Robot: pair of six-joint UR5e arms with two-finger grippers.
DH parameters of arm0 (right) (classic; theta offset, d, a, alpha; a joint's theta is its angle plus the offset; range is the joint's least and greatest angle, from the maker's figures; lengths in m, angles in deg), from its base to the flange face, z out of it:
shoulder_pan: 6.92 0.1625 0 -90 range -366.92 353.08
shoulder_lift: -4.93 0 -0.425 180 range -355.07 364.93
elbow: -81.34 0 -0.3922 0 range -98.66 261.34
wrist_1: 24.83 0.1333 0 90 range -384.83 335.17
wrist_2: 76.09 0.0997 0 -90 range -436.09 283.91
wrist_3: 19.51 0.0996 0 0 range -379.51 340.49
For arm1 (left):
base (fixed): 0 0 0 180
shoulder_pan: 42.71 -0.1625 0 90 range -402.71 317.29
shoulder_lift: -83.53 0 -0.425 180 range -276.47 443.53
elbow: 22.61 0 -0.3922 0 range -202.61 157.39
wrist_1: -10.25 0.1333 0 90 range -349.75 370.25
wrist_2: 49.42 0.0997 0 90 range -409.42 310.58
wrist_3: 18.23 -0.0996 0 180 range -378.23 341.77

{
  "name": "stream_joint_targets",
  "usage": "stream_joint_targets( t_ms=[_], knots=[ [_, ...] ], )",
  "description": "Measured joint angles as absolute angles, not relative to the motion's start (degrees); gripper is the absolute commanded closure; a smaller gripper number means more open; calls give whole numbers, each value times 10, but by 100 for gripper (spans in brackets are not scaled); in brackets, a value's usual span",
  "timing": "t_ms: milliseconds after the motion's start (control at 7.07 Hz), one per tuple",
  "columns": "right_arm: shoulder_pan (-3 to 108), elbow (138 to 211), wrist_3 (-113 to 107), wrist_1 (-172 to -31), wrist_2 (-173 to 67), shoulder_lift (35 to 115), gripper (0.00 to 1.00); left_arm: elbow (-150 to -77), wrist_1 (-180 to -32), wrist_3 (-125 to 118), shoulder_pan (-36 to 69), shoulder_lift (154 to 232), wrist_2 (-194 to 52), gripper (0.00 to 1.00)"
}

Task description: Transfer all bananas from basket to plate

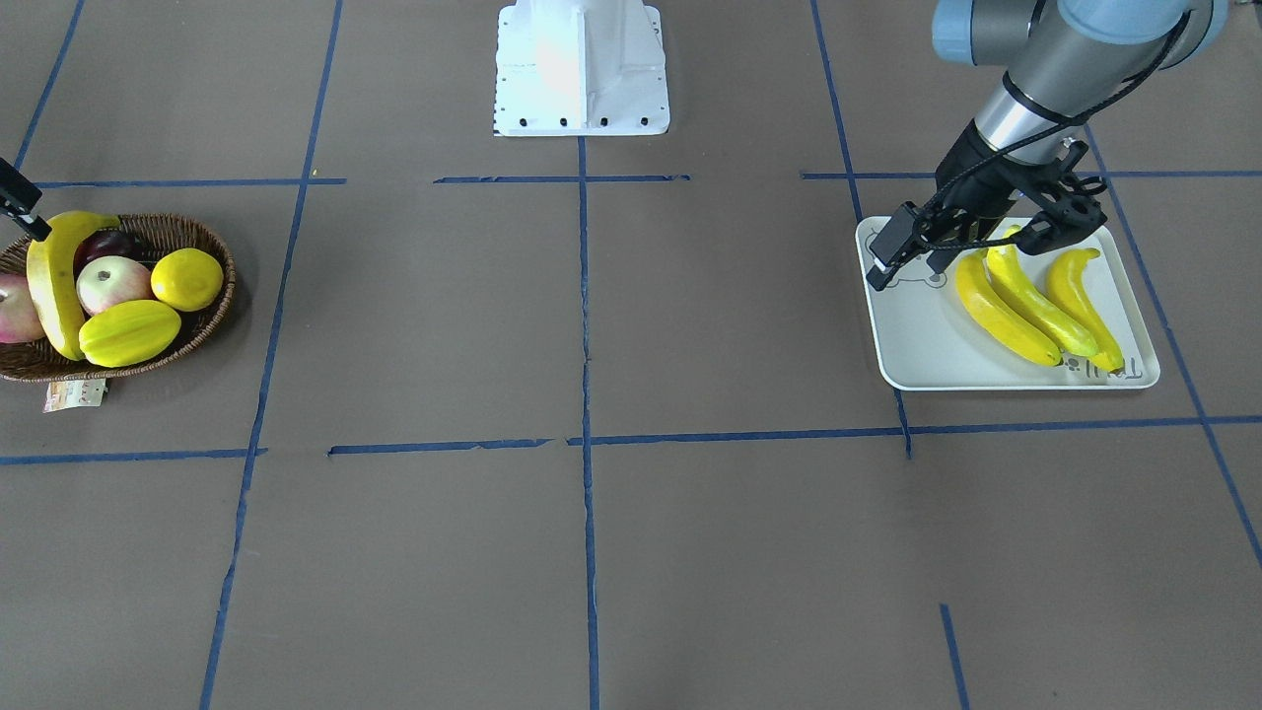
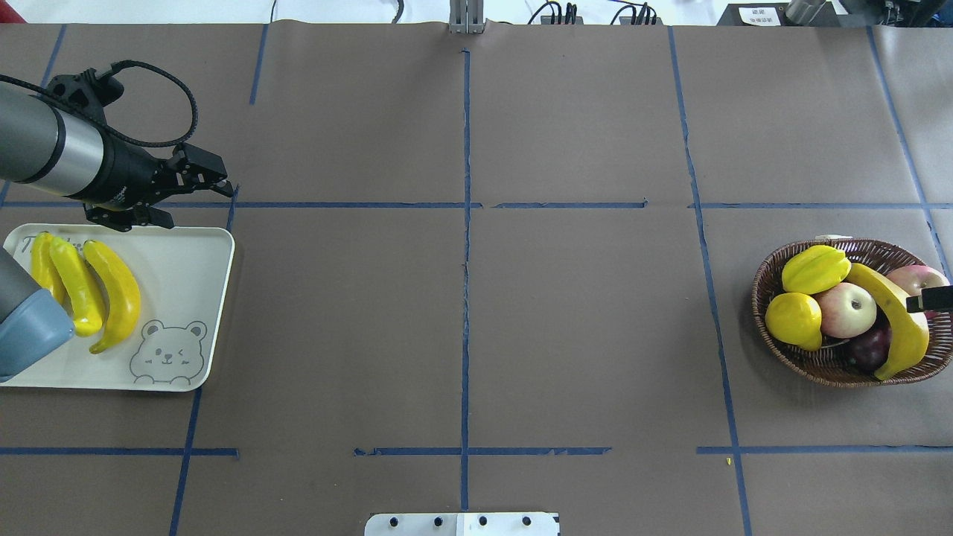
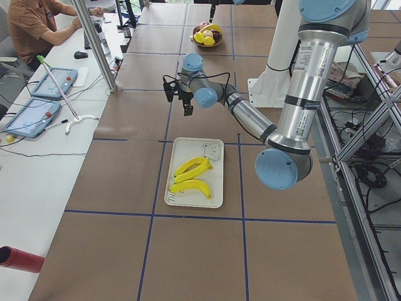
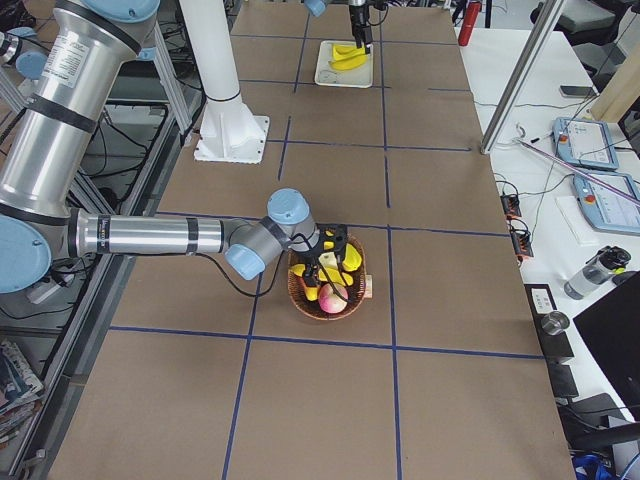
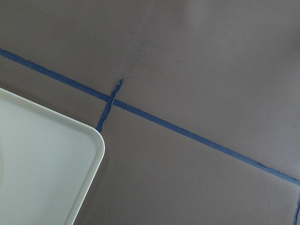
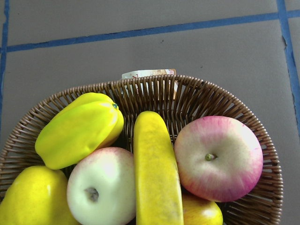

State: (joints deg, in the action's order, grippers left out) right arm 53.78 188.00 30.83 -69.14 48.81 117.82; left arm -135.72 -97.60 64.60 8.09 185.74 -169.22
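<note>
Three yellow bananas lie side by side on the pale bear-print plate, which the overhead view shows at the left. My left gripper hovers open and empty over the plate's far corner, clear of the bananas. A fourth banana lies in the wicker basket among other fruit; the right wrist view shows it close below. My right gripper is right over that banana's upper half, open; only one finger shows at the overhead view's edge.
The basket also holds a starfruit, a lemon, two apples and a dark fruit. A paper tag hangs at its rim. The robot's white base stands mid-table. Blue tape lines cross the brown table.
</note>
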Motion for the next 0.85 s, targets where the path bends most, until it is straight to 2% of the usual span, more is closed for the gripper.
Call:
stream_joint_targets(
  t_ms=[283, 424, 566, 707, 849],
  knots=[
    [510, 1863, 309, -691, 490, 1178, 0, -1358, -976, 646, 81, 1857, -1692, 0],
    [501, 1861, 308, -690, 496, 1179, 5, -1358, -976, 646, 81, 1857, -1692, 0],
    [497, 1860, 308, -688, 504, 1179, 56, -1359, -976, 646, 81, 1857, -1692, 0],
    [496, 1860, 308, -687, 510, 1180, 82, -1360, -976, 646, 81, 1857, -1692, 0],
    [496, 1860, 308, -687, 512, 1179, 97, -1361, -976, 646, 81, 1857, -1692, 0]
  ],
)
